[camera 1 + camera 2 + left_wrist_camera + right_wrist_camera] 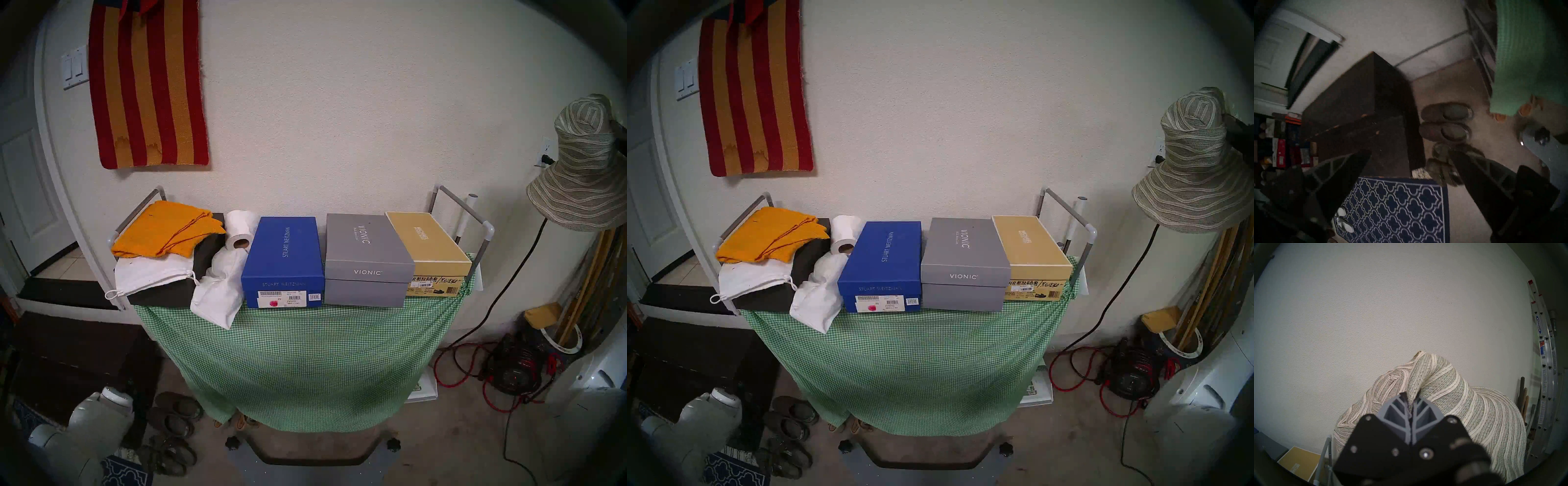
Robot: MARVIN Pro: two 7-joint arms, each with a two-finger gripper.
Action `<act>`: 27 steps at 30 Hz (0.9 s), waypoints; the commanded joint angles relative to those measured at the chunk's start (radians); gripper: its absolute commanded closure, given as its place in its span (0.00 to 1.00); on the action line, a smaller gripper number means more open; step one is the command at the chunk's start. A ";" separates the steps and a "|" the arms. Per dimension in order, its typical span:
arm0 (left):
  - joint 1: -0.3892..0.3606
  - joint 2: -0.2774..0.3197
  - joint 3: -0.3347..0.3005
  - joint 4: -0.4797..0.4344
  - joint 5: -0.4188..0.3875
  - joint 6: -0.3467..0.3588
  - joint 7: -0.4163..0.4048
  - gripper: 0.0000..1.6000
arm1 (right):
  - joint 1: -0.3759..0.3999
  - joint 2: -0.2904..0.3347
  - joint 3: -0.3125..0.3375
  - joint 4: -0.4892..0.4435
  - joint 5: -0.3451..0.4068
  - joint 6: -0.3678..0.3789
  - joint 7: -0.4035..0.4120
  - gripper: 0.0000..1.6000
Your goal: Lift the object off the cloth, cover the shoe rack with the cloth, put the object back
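Note:
The beige-grey striped sun hat hangs in the air at the far right, above and to the right of the shoe rack. My right gripper is shut on a fold of the hat's crown; the head views show part of it, dark, at the hat's right side. The green-and-white check cloth drapes down the rack's front, from the top shelf's front edge almost to the floor. My left gripper is open and empty, low at the left over the floor, with the cloth's edge to its right.
On the rack's top shelf stand a blue box, a grey box and a tan box, with a folded orange cloth, white bags and a paper roll. A dark chest, shoes and red cables lie on the floor.

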 commanded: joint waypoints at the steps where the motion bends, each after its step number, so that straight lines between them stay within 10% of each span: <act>1: 0.082 0.000 -0.077 -0.120 -0.040 -0.121 0.113 0.00 | 0.002 0.004 -0.002 -0.004 -0.003 -0.002 0.001 1.00; 10: 0.197 0.014 -0.167 -0.285 -0.071 -0.219 0.229 0.00 | 0.002 0.004 -0.002 -0.004 -0.004 -0.002 0.002 1.00; 27: 0.361 0.017 -0.323 -0.501 -0.186 -0.166 0.288 0.00 | 0.004 0.003 -0.003 -0.004 -0.011 -0.002 0.007 1.00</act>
